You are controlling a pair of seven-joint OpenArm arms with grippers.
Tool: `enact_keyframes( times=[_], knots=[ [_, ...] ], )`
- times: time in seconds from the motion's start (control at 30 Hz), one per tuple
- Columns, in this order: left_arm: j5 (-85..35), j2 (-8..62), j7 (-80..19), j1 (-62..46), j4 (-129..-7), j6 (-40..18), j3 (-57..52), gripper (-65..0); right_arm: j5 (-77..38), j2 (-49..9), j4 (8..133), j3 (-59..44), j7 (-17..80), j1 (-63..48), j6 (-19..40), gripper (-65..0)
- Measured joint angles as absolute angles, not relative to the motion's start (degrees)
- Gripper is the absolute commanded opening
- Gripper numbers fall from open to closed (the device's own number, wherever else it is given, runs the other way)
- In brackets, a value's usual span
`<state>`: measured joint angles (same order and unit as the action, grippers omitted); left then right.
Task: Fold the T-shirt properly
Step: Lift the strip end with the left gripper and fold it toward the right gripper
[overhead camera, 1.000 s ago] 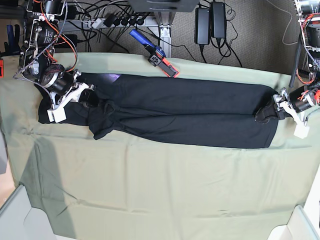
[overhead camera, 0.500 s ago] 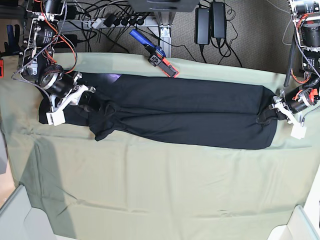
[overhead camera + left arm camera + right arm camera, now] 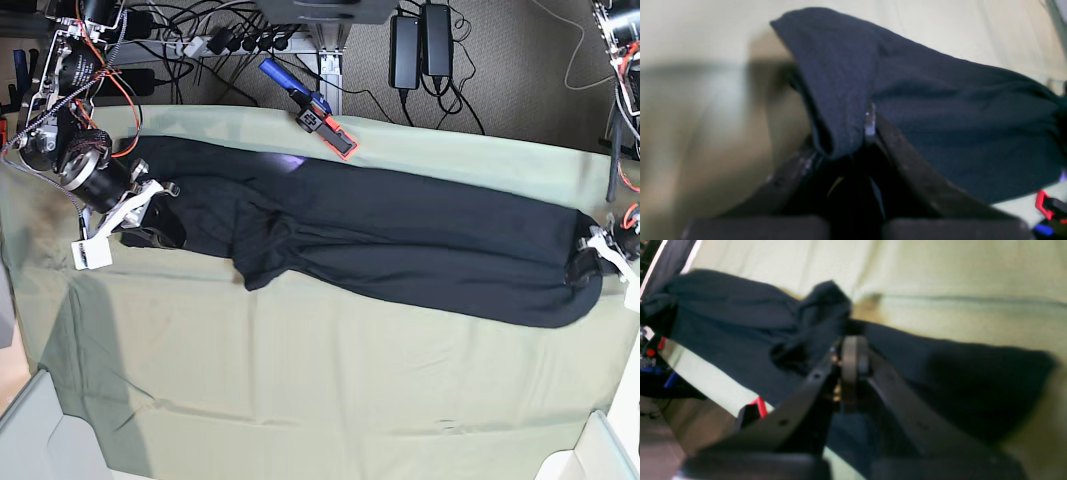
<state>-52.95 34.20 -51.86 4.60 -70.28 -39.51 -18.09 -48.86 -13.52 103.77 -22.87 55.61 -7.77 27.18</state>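
T-shirt [image 3: 400,240] pinched at one end by the left fingers, right fingers shut and empty above it.

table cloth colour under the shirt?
Pale green table cloth, plain, no pattern; the base view shows it best, around the black T-shirt.

pale green table cloth [image 3: 300,390] | blue-and-orange tool [image 3: 310,108] at far edge | two black power adapters [image 3: 420,45] | cables [image 3: 215,40]
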Motion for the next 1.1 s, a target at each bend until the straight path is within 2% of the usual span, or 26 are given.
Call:
enact_keyframes(
  times=[0.13, 0.27, 0.43, 0.53, 0.83, 0.93, 1.07, 1.1],
  knots=[
    [-52.8, 35.2, -52.8, 5.5, -72.2, -39.5, -18.1, -65.0, -48.7, -13.0, 103.8, -22.9, 55.6, -7.8, 27.2, -65.0],
    [-52.3, 34.3, -54.0, 3.2, -81.6, -39.4, -15.8, -65.0, -48.2, -12.5, 103.8, -22.9, 55.6, -7.8, 27.2, -65.0],
    [-47.2, 31.1, -54.0, -1.5, -99.7, -39.5, -6.3, -65.0, -48.1, -12.5, 103.8, -22.9, 55.2, -7.8, 27.2, -65.0],
    [-43.8, 29.2, -53.9, -2.4, -105.3, -39.5, 0.6, -65.0, -48.1, -12.5, 103.8, -22.9, 55.2, -7.8, 27.2, -65.0],
    [-32.3, 19.5, -51.3, -2.2, -105.0, -39.5, 14.8, -65.0, -47.2, -12.6, 103.8, -22.9, 55.2, -7.8, 27.2, -65.0],
    [-28.9, 17.3, -49.4, -1.5, -102.2, -39.5, 15.9, -65.0, -47.2, -12.7, 103.8, -22.9, 55.2, -7.8, 27.2, -65.0],
    [-30.0, 16.5, -49.4, -0.3, -100.4, -39.5, 15.8, -64.8, -47.3, -12.7, 103.8, -22.9, 55.2, -7.8, 27.2, -65.0],
    [-31.0, 16.5, -49.3, -0.3, -100.4, -39.5, 15.8, -55.0, -47.3, -12.7, 103.8, -22.9, 55.2, -7.8, 27.2, -65.0]
  ],
)
